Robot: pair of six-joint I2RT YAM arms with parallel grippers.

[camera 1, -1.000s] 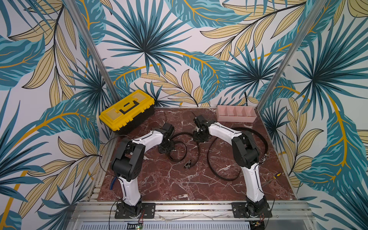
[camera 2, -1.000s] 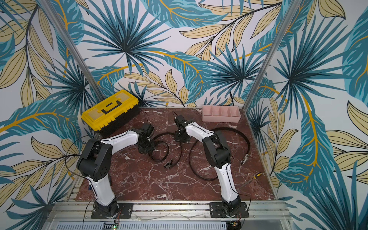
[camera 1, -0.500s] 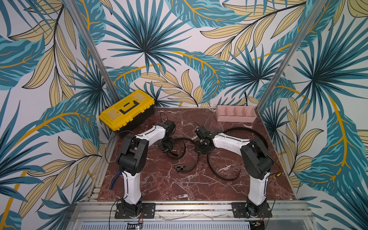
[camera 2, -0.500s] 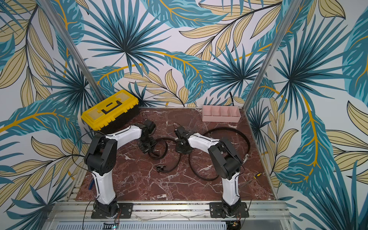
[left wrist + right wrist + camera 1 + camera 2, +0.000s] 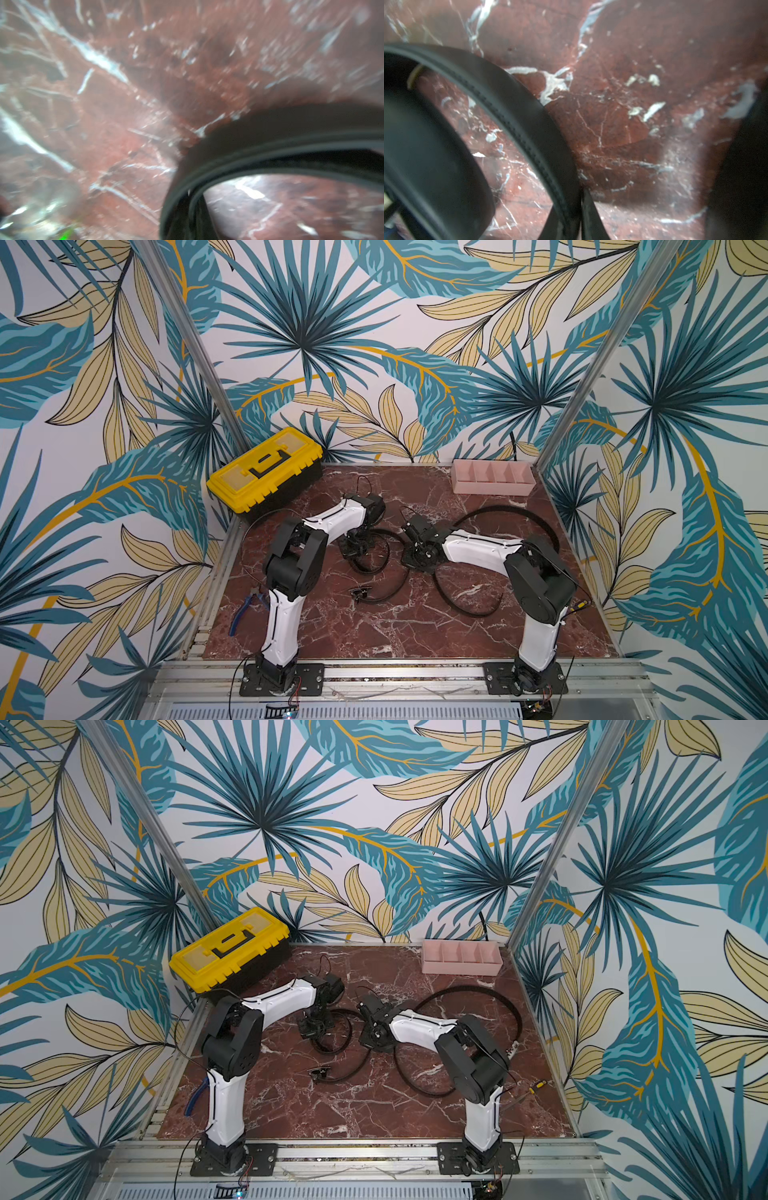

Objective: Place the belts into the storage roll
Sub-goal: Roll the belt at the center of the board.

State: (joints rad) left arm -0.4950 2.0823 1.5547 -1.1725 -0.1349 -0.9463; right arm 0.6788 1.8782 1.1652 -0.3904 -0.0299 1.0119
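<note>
Near the middle of the surface (image 5: 374, 635), the left pincer (image 5: 358, 551) is clamped on the part-coiled belt (image 5: 228, 141); its wrist view shows two layers of strap curling away. Just beside it the right pincer (image 5: 415, 563) seems nipped on the same belt, whose stitched strap curves to the grip in the right wrist view. The fingertips show at the bottom edge, closed on the strap. From there the strap arcs to its buckle (image 5: 360, 593). The second belt (image 5: 505, 509) sprawls in a wide loop under and beyond the right arm, and the storage roll (image 5: 492, 488) stands empty at the far right corner, well apart.

The step looks like winding the coil. Done well, the left clamp acts as hub and the right feeds strap on edge under light tension, layers stacked flush, clear of the second belt, tight enough for one compartment.

Only the top views show the storage roll, the buckle and the second belt's sprawl; only the wrist views show the doubled layers and stitching.
</note>
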